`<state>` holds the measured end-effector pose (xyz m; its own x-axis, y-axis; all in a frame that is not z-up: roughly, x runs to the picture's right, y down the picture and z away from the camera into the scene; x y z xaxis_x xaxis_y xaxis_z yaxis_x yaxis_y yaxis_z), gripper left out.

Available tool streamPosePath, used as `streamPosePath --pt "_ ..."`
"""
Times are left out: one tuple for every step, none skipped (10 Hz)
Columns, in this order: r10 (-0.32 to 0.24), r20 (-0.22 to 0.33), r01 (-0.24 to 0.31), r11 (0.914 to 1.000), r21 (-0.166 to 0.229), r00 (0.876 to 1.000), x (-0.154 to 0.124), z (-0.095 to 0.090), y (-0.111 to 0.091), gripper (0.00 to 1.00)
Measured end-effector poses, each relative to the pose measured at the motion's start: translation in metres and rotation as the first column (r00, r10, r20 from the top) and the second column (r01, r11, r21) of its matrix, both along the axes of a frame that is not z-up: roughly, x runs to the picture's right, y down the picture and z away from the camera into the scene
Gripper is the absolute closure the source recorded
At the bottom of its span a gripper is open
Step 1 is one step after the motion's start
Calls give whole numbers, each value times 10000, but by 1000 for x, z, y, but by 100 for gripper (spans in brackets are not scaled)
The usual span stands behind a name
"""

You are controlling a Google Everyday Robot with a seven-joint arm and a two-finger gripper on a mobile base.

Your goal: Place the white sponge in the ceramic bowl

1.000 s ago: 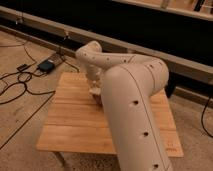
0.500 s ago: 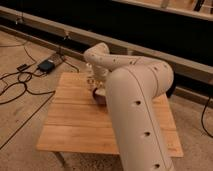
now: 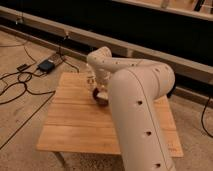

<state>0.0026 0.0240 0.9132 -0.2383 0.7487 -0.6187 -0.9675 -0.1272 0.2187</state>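
Pale wooden slatted table (image 3: pixel 80 125) left bare toward its front edge, small dull mauve ceramic bowl (image 3: pixel 102 98) seen mid-table, gripper (image 3: pixel 93 82) held just above it beneath the bent cream arm (image 3: pixel 137 100).

The table (image 3: pixel 95 122) is pale wood in long planks, grain showing, with a matt, unvarnished look. The arm (image 3: pixel 137 100) has a smooth cream plastic shell with a soft satin sheen, dotted with small dark holes. The gripper (image 3: pixel 93 86) sits low at the arm's far end over the table, the same smooth cream. Just beside it, the bowl (image 3: pixel 101 99) looks dull and dark, its glaze matt. The floor (image 3: pixel 25 107) is rough and matt.
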Motion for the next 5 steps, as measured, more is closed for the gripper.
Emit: streamPosePath --pt "14 35 -14 10000 -25 10000 0 1 3 20" --pt "34 83 -34 10000 -20 10000 -1 2 6 20" --pt "34 120 -34 10000 16 9999 -1 3 7 20" --pt "-8 192 5 9999 161 9998 -2 3 5 20" --pt "-13 210 9 9998 188 9998 -2 4 4 20"
